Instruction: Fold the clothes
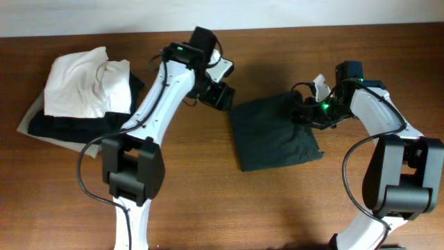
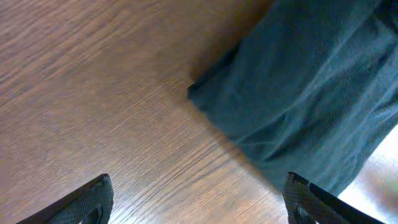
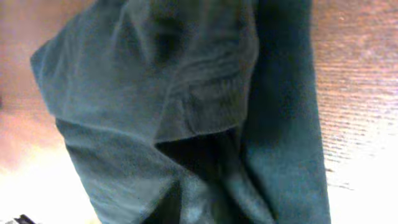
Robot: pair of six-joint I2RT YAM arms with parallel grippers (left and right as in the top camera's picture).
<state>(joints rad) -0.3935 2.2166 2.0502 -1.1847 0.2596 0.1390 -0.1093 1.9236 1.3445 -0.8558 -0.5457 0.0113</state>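
The dark teal T-shirt (image 1: 274, 135) lies folded into a rough square on the wooden table, right of centre. My left gripper (image 1: 220, 97) hovers just off its upper left corner. In the left wrist view the fingers (image 2: 199, 202) are wide open and empty over bare wood, with the shirt's corner (image 2: 298, 93) ahead of them. My right gripper (image 1: 309, 111) is at the shirt's upper right edge. In the right wrist view bunched shirt fabric (image 3: 186, 93) fills the frame and hides the fingers. Its folds converge where the jaws are, so it looks pinched.
A pile stands at the far left: a folded white garment (image 1: 83, 87) on dark cloth (image 1: 69, 126), with a beige cloth (image 1: 29, 117) underneath. Bare wood lies in front of the shirt and between the pile and the shirt.
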